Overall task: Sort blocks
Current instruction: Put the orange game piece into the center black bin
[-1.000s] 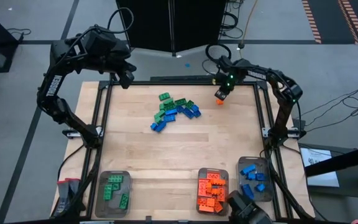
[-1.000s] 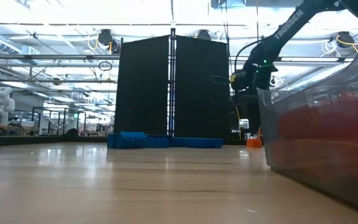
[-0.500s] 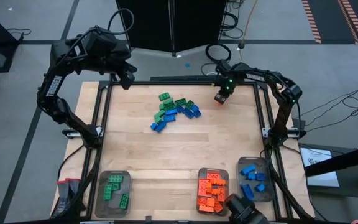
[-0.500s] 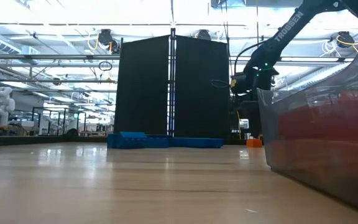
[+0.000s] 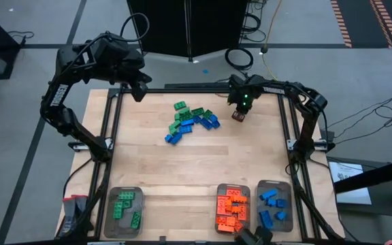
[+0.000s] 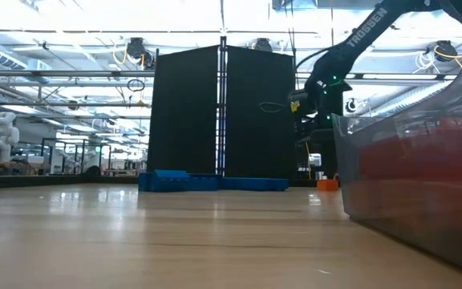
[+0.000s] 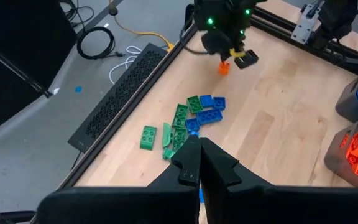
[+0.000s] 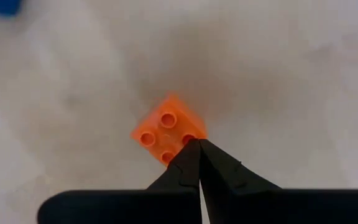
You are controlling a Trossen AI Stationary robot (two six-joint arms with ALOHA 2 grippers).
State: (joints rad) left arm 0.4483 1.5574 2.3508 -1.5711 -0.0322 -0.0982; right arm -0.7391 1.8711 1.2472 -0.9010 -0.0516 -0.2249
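Three clear trays (image 5: 124, 211) of sorted blocks sit along the near edge. Mid-table lies a green and blue pile (image 5: 192, 121). To the right of it, the right gripper (image 5: 237, 116) hangs with jaws pressed together, apparently just over an orange block (image 8: 168, 129). The left gripper (image 5: 139, 93), jaws also closed and empty, waits at the far left corner.

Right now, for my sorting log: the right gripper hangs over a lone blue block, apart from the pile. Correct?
No: the block under the right gripper is orange, not blue; the right wrist view shows it. It lies apart from the pile.
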